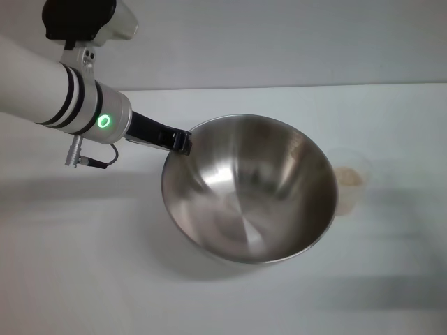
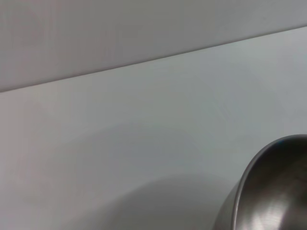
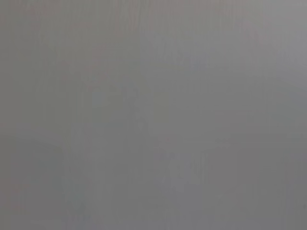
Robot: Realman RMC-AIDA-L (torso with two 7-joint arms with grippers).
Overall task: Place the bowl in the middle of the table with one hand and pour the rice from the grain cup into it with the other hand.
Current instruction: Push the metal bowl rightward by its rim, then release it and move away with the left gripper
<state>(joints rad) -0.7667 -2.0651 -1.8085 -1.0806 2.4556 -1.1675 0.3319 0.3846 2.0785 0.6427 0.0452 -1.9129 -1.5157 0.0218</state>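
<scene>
1. Head view shows the left gripper [image 1: 183, 142] reaching in from the upper left, its dark fingers closed on the far-left rim of the bowl [image 1: 251, 192].
2. That bowl sits tilted, its open side facing up and toward the camera, with a shadow spread under it on the table [image 1: 84, 279]; whether its base touches the tabletop cannot be told.
3. Its shiny inside holds nothing visible.
4. Just beside the bowl's right edge stands the grain cup [image 1: 349, 183], upright on the table and partly hidden behind the rim.
5. Pale rice [image 1: 349, 176] fills the cup near its top.
6. Left wrist view catches only a curved piece of the bowl's rim [image 2: 268, 191] against the white table [image 2: 144, 143], with a grey wall behind the table's far edge.
7. Right wrist view is a flat grey field, and the right gripper appears in none of the 3 views.
</scene>
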